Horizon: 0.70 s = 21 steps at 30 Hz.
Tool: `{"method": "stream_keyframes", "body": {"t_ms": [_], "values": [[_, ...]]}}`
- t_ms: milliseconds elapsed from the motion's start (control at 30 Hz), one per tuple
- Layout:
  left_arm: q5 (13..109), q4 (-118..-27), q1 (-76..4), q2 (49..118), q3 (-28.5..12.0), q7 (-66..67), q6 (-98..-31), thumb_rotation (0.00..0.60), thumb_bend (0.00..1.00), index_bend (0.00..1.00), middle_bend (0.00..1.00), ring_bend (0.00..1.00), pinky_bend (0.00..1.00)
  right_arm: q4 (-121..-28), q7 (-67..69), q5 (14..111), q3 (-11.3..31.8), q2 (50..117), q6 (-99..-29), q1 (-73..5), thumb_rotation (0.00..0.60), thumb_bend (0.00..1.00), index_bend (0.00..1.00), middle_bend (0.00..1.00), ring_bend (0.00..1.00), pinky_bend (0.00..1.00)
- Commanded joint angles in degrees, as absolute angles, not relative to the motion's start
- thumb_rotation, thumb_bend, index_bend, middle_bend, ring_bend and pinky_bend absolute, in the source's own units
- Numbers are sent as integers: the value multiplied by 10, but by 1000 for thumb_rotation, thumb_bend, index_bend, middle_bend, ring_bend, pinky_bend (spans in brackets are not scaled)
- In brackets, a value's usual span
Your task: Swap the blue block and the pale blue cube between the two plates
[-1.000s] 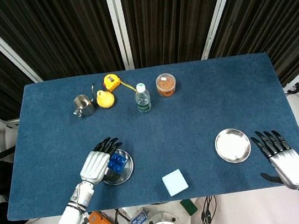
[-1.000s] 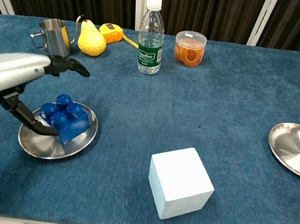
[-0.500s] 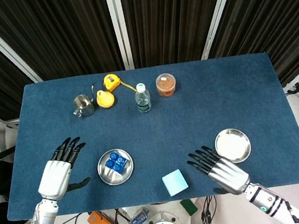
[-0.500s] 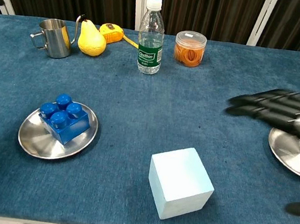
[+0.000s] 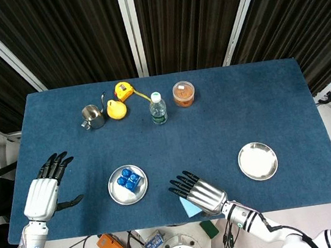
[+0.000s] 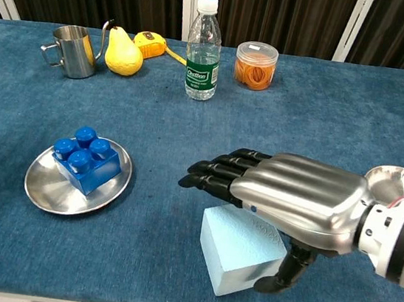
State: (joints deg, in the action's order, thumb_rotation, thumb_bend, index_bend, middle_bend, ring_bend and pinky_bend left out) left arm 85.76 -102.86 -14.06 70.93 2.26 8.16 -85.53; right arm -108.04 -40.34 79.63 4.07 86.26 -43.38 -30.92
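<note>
The blue block (image 5: 127, 180) (image 6: 85, 158) lies on the left steel plate (image 5: 119, 196) (image 6: 47, 194). Near the table's front edge sits the pale blue cube (image 5: 186, 207) (image 6: 236, 258), on the cloth and mostly covered in the head view. My right hand (image 5: 198, 193) (image 6: 293, 196) hovers flat over the cube, fingers stretched out to the left and the thumb hanging by the cube's right face. It holds nothing. The right plate (image 5: 258, 161) (image 6: 401, 179) is empty. My left hand (image 5: 42, 192) is open with fingers spread, left of the block's plate, seen only in the head view.
Along the back stand a steel cup (image 5: 92, 117) (image 6: 72, 50), a yellow pear (image 5: 116, 109) (image 6: 122, 52), a yellow tape measure (image 5: 124, 91), a water bottle (image 5: 158, 108) (image 6: 203, 48) and a jar with orange contents (image 5: 183, 93) (image 6: 256, 66).
My left hand has pulled away leftward from the block's plate. My right hand has swept left from beside the right plate to above the pale blue cube.
</note>
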Motion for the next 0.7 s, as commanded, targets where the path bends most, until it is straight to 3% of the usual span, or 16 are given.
{"method": "stream_keyframes", "body": {"t_ms": [33,133,233,500,700], "values": [[858,-1028,-139,709,20,79,-853,600,0,137,59,1,156,-1081,-405,787,37,862,-438,-318,600,386,582,540,559,451],[860,-1027,-137,710,17,78,-850,600,0,137,59,1,156,-1078,-389,805,31,858,-463,-315,600,442,717,649,669,561],[864,-1027,-134,709,14,78,-849,600,0,137,59,1,156,-1077,-366,832,29,846,-499,-307,600,449,758,682,699,590],[881,-1026,-111,680,15,83,-876,600,0,137,59,0,153,-1058,-314,848,55,755,-600,-276,600,450,756,683,700,591],[878,-999,-97,678,16,44,-877,600,0,137,59,0,150,-982,-254,792,57,711,-607,-255,600,450,738,683,698,587]]}}
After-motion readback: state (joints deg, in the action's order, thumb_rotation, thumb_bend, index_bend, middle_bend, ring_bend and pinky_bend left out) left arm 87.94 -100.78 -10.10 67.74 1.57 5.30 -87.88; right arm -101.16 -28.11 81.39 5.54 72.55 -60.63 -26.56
